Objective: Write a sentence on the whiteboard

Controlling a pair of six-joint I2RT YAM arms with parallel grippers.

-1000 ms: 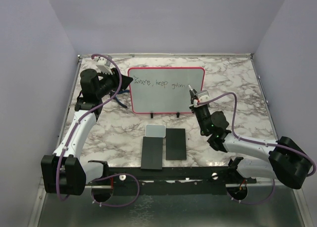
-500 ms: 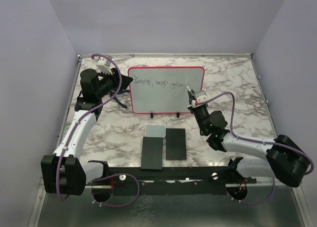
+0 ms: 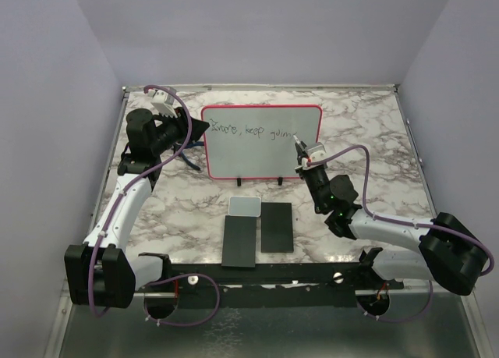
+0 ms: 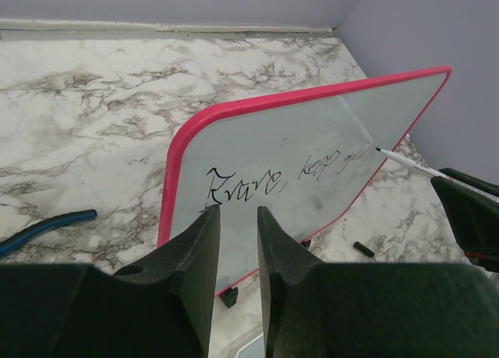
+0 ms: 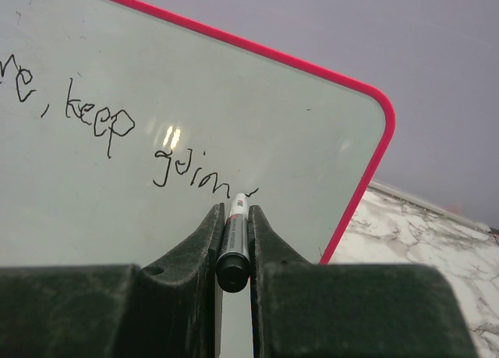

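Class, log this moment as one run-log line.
right gripper: shut on marker | marker tip: at sentence end | left gripper: at whiteboard left edge

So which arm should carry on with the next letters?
Right. The right gripper is shut on the marker, tip at the end of the sentence. The left gripper holds no marker; it hovers near the left edge of the whiteboard.
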